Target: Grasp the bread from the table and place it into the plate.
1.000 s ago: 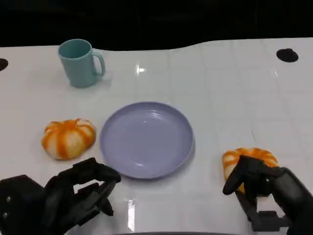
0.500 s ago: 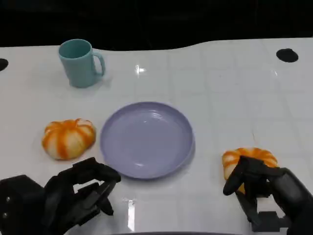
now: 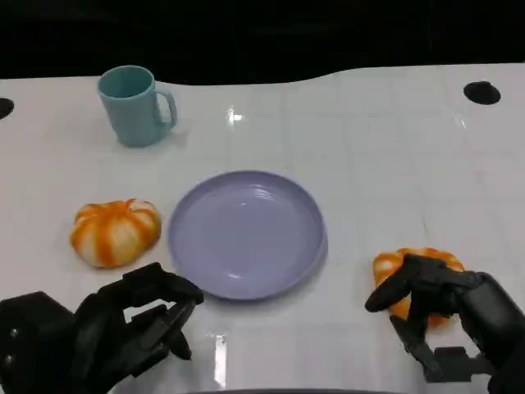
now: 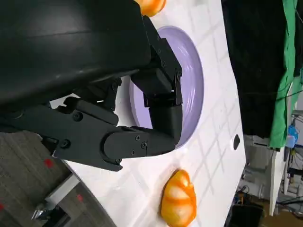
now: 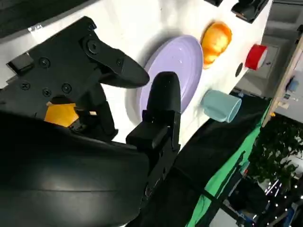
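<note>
Bread (image 3: 392,264), an orange bun striped with white, lies on the white table (image 3: 369,148) near its front edge, to the right of the plate, and the right hand (image 3: 439,308) hovers over its near side: black fingers (image 3: 385,294) curl above the bun, not touching it. In the right wrist view a patch of the same orange bun (image 5: 60,115) shows under that hand's fingers. The lavender plate (image 3: 246,232) sits in the middle of the table, just beside the bun and apart from it, with nothing lying between the two. On the plate's other side rests a second orange-and-white bun (image 3: 115,231), near the rim but not touching. The left hand (image 3: 135,324) hovers low at the front edge, nearer than that second bun, its fingers curled loosely inward and holding nothing. Farther back on the left stands a teal mug (image 3: 134,105), upright, handle turned to the right, well apart from everything else. A dark round hole (image 3: 481,92) marks the table's far right corner. Beyond the glossy tabletop the background is black; the wrist views show green cloth (image 4: 287,71) hanging beside the table.
</note>
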{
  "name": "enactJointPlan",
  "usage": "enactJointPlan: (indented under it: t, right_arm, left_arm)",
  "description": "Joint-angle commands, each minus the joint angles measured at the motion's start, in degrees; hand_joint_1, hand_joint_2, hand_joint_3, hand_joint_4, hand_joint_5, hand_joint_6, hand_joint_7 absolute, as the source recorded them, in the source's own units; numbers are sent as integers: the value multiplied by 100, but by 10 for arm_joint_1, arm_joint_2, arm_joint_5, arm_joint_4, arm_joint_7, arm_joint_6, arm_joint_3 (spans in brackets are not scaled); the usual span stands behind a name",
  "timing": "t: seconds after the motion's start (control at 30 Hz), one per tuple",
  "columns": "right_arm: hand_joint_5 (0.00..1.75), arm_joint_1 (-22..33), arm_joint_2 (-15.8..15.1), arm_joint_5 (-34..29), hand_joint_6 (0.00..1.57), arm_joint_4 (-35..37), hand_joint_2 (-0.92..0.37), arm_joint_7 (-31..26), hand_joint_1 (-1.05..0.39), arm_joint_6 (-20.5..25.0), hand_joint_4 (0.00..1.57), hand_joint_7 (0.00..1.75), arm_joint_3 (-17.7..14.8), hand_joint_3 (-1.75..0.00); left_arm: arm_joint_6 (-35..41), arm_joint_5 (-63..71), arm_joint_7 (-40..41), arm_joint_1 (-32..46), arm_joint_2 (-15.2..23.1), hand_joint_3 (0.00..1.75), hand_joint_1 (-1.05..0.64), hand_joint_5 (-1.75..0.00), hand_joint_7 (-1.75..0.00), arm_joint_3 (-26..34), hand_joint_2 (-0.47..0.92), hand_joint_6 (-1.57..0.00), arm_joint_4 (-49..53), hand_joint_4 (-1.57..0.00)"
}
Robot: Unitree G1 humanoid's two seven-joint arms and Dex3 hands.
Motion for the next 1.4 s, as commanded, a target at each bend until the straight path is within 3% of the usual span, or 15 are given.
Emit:
enactJointPlan:
  t: [0.03, 0.13, 0.27, 0.4, 0.73, 1.03, 1.4]
  right_arm:
    - [120, 3, -21, -60, 46, -46, -65, -19, -24, 21, 32, 71, -5, -46]
    - [102, 4, -36, -118, 46, -62, -75, -34, -29, 16, 27, 50, -2, -21]
    - [81, 4, -64, -182, 45, -86, -80, -35, -32, 17, 19, 30, -4, -6]
    - [63, 3, -87, -240, 43, -102, -78, -41, -33, 15, 12, 16, -5, 0]
    - [44, -5, -137, -365, 30, -151, -73, 9, -37, 51, 0, 3, 7, 0]
    - [53, -41, -140, -456, 34, -101, -71, 1, -42, 67, 2, 2, 43, 0]
    - [51, -134, -139, -508, 37, 8, -74, 26, -43, 96, 5, 1, 96, 0]
  left_arm:
    - [1, 2, 6, 1, 7, 42, -44, -168, -122, 1, 92, -73, -4, -67]
    - [0, -1, 3, 2, 6, 43, -44, -168, -122, 2, 92, -72, -4, -67]
    - [-3, -1, 1, 2, 7, 43, -44, -169, -123, 2, 92, -72, -2, -67]
    - [-2, 1, 3, 2, 6, 42, -46, -168, -123, 1, 92, -73, -2, -67]
    - [-4, 0, 2, 1, 4, 43, -44, -168, -121, -2, 92, -72, -1, -67]
    - [2, 0, 8, -2, 1, 42, -45, -171, -123, -4, 92, -72, -2, -65]
    - [-3, 6, 10, 4, 0, 43, -45, -171, -123, -9, 92, -70, -6, -65]
